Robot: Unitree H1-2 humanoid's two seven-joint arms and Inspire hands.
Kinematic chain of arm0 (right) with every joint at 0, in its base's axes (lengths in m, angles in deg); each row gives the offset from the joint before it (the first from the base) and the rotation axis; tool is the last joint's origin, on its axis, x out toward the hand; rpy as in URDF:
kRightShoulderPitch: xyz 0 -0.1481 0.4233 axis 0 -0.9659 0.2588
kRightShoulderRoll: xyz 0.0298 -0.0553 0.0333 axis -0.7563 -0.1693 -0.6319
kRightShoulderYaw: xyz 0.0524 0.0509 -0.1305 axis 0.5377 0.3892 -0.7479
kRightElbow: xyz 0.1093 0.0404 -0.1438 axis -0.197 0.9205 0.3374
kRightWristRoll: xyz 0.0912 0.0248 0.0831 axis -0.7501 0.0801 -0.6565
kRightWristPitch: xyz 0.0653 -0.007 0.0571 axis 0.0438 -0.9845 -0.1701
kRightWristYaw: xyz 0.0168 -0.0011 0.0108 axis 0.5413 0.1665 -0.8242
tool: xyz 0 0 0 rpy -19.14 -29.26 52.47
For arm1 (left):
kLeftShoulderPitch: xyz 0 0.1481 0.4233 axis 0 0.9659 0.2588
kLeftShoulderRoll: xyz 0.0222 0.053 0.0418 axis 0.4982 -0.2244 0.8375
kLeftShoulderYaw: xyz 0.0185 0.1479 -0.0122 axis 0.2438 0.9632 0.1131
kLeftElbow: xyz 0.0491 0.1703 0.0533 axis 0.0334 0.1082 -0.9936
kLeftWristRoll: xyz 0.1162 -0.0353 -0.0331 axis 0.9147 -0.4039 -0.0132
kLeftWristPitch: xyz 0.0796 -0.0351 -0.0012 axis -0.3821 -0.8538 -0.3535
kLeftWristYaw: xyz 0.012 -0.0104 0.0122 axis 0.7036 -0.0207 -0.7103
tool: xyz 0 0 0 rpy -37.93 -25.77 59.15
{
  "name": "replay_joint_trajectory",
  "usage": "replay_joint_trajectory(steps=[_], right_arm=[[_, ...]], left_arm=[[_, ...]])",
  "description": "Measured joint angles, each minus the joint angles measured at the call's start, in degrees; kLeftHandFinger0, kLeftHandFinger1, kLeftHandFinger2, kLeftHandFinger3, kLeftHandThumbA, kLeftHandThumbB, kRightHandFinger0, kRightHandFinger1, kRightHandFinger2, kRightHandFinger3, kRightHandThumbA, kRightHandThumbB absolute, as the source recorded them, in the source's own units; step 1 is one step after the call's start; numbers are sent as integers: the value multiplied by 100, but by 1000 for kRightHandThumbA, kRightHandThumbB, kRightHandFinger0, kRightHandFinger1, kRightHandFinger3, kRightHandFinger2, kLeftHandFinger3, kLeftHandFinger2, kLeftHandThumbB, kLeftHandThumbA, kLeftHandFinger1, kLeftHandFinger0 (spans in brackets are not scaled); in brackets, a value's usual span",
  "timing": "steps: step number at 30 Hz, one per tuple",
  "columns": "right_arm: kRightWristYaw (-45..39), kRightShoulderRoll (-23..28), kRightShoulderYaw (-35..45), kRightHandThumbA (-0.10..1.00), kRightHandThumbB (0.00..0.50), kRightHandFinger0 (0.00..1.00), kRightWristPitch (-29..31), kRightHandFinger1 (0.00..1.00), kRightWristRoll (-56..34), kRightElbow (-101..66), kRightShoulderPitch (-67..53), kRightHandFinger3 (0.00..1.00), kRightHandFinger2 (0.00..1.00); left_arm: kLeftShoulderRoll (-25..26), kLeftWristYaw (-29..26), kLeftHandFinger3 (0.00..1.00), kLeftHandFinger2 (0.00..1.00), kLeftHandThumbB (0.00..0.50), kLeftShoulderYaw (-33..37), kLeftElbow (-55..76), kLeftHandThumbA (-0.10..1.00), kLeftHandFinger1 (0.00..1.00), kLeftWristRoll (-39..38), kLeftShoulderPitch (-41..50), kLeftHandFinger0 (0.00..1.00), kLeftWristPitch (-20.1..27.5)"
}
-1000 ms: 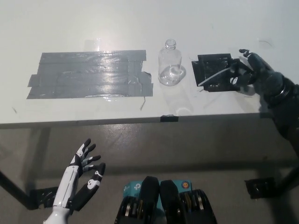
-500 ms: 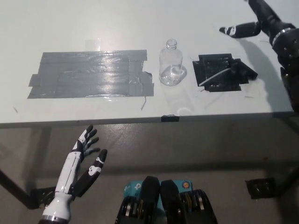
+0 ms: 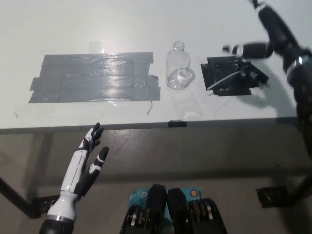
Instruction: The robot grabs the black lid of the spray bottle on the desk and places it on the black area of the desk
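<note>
A clear, uncapped spray bottle [image 3: 179,68] stands upright near the middle of a white desk [image 3: 97,24], between a broad patch of grey tape [image 3: 95,78] on its left side in the view and a small black area [image 3: 226,75] on the other side. The black lid [image 3: 251,75], with its thin pale dip tube [image 3: 223,80] trailing across the dark patch, lies on that black area at its outer edge, free of any grasp. The robot's black right hand [image 3: 265,34] hangs above the far corner of the desk, just beyond the black area, fingers spread and holding nothing; one finger points sideways over the patch's far edge, though how high it sits above the surface is hard to judge from this steep angle. The white left hand [image 3: 87,163] rests below the desk's near edge at the lower left of the view, fingers extended and apart, also empty, well away from bottle and lid.
</note>
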Motion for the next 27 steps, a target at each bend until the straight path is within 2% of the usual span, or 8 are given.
replay_joint_trajectory(steps=[3, 5, 8, 11, 14, 17, 18, 27], right_arm=[[4, -166, -7, 876, 153, 1000, -11, 1000, 0, -643, -624, 1000, 1000], [7, -303, -13, 873, 136, 1000, -15, 1000, 0, -1059, -1082, 1000, 1000], [26, -509, -17, 786, 127, 1000, -11, 1000, -1, -1697, -1847, 1000, 1000], [99, -703, -18, 755, 117, 1000, 37, 1000, -3, -2268, -2780, 1000, 1000], [308, -886, 105, 715, 117, 1000, 236, 1000, -33, -2401, -3862, 1000, 1000], [482, -921, 271, 702, 117, 1000, 390, 1000, -51, -2179, -4380, 1000, 1000], [545, -910, 295, 715, 131, 1000, 461, 1000, -49, -2066, -4460, 1000, 1000], [714, -904, 241, 680, 120, 1000, 710, 1000, -14, -1568, -4486, 1000, 1000]], left_arm=[[1, 1, 1000, 1000, 130, 1, -16, 1000, 1000, 0, -21, 1000, -1], [8, 2, 1000, 1000, 161, 4, -24, 1000, 1000, -1, -27, 1000, -1], [29, 4, 1000, 1000, 176, 19, -30, 1000, 1000, -1, -26, 1000, 0], [81, 9, 1000, 1000, 196, 38, -35, 1000, 1000, -5, -11, 1000, 9], [180, 34, 1000, 1000, 185, 64, -71, 1000, 1000, -23, 89, 1000, 42], [219, 50, 1000, 1000, 149, 74, -170, 1000, 1000, -37, 223, 1000, 79], [218, 54, 1000, 1000, 145, 87, -193, 1000, 1000, -39, 270, 1000, 102], [236, 58, 1000, 1000, 146, 70, -222, 1000, 1000, -48, 604, 1000, 251]])
